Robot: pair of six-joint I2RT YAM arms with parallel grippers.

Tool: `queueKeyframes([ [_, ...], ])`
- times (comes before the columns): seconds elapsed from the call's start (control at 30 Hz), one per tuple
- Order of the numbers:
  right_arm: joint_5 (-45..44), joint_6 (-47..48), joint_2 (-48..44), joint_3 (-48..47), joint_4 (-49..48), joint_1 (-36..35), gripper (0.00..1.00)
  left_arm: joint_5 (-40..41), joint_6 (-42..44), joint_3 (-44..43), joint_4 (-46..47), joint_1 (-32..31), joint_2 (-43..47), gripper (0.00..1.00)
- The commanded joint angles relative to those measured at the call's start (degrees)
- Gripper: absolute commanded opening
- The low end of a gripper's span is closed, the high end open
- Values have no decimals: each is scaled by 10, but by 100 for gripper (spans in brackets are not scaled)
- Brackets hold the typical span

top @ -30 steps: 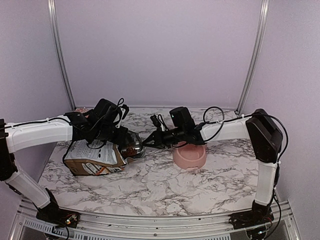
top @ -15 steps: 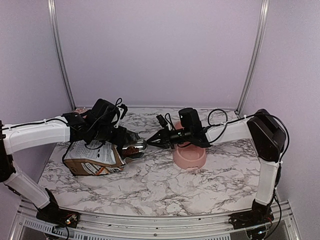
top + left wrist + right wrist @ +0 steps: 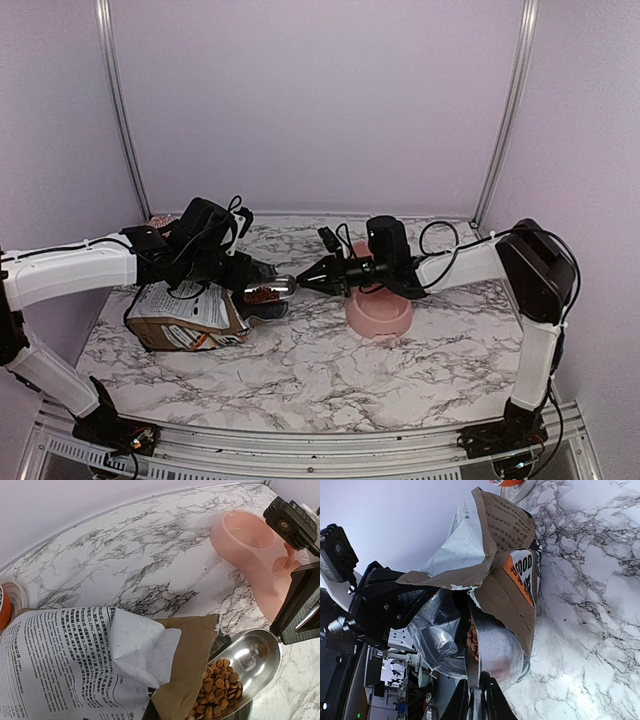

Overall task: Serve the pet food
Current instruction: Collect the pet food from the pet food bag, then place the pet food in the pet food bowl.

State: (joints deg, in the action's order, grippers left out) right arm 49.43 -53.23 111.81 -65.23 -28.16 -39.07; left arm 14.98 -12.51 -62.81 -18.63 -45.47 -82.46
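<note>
The brown-and-black pet food bag (image 3: 185, 315) lies on its side at the left, mouth toward the middle; it also shows in the left wrist view (image 3: 65, 665) and the right wrist view (image 3: 505, 530). My left gripper (image 3: 243, 271) is shut on the bag's upper mouth edge and holds it open; its fingers are hidden under the paper in the wrist view. My right gripper (image 3: 316, 277) (image 3: 477, 705) is shut on the handle of a metal scoop (image 3: 268, 292) (image 3: 247, 662) (image 3: 497, 650). The scoop holds brown kibble (image 3: 216, 689) (image 3: 471, 639) just outside the bag's mouth.
A pink pet bowl (image 3: 378, 314) (image 3: 250, 542) stands right of the scoop, under my right arm. A reddish ball on a small dish (image 3: 160, 218) (image 3: 14, 596) sits at the back left behind the bag. Walls close in at the back and both sides.
My right gripper has drawn the scoop to the right, out of the bag's mouth, with kibble in it. My left gripper has kept its hold on the bag.
</note>
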Motion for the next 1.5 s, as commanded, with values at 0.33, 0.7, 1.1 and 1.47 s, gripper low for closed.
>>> queueKeyframes([
  [0.33, 20, -50, -34, 22, -87, 18, 0, -8, 3, 6, 4, 2, 26, 0],
  [0.7, -40, 26, -56, -8, 79, 19, 0, -13, 2, 7, 6, 6, 27, 0],
  [1.1, -18, 35, -71, -11, 91, 20, 0, -21, 0, 6, 8, 12, 23, 0],
  [1.47, 50, -16, -62, -11, 13, 22, 0, -24, -3, 8, 10, 16, 31, 0],
])
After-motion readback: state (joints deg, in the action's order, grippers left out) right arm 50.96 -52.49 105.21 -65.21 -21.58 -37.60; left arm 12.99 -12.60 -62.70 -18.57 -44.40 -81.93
